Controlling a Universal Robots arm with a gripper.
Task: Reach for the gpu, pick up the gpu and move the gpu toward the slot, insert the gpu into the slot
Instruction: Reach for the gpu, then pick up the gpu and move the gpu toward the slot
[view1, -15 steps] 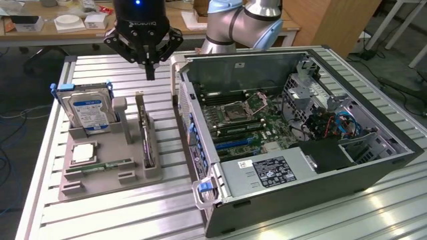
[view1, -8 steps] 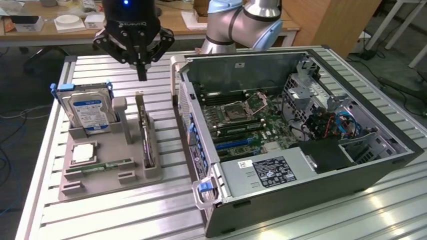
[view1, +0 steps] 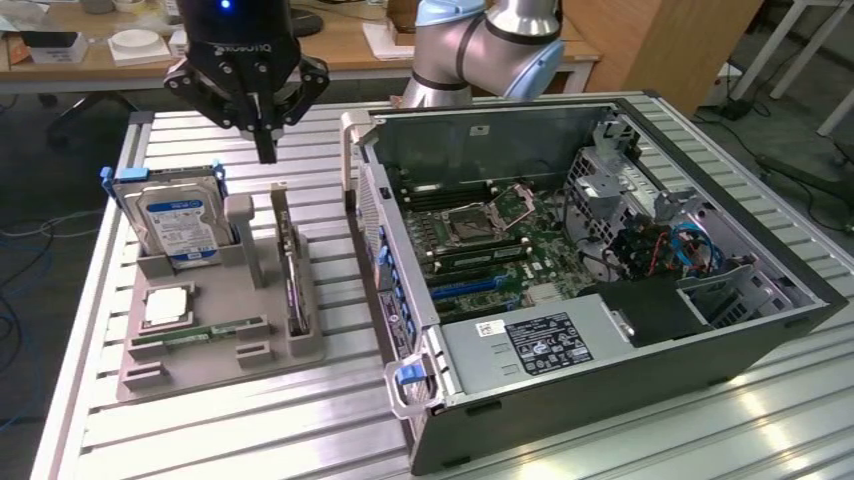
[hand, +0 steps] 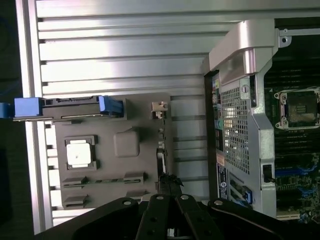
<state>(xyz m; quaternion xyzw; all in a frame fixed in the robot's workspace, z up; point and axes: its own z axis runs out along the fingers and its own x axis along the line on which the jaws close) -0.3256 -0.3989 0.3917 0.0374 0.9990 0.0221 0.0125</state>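
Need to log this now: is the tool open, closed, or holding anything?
Tool: closed, holding nothing, above the gpu.

table (view1: 200, 430): you see shiny ribbed metal
tray (view1: 234, 292): matt grey plastic
gpu (view1: 295, 285): dark matt board
case (view1: 641, 390): dark matt metal

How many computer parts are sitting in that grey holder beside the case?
4: hard drive upright at the far end; gpu on edge nearest the case; chip lying flat; memory stick on edge beside it. Others may be hidden.
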